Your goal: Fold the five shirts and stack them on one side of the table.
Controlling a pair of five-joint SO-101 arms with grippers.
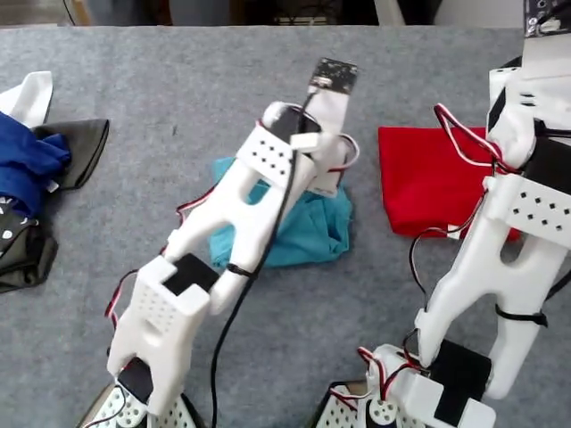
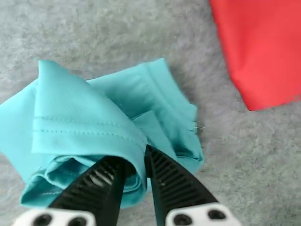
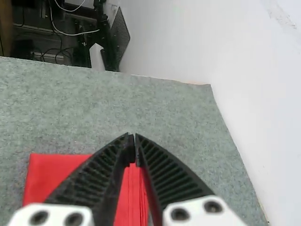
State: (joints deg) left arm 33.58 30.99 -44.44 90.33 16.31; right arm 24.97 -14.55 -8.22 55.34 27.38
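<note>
My left arm (image 1: 241,205) stretches from its base at 7 o'clock in the high view diagonally toward 1 o'clock. Its wrist (image 1: 299,134) is bent downward near the centre. The left gripper (image 2: 142,153) points down, with its black ribbed fingers (image 2: 171,181) pinched tight on a fold of the teal shirt (image 2: 94,117). My right arm (image 1: 500,241) rises from its base at 5 o'clock toward 2 o'clock. The right gripper (image 3: 134,137) is held aloft, its fingertips pressed together.

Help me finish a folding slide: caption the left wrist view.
Left gripper pinches a fold of the crumpled teal shirt on the grey table, the red shirt lying apart nearby.
</note>
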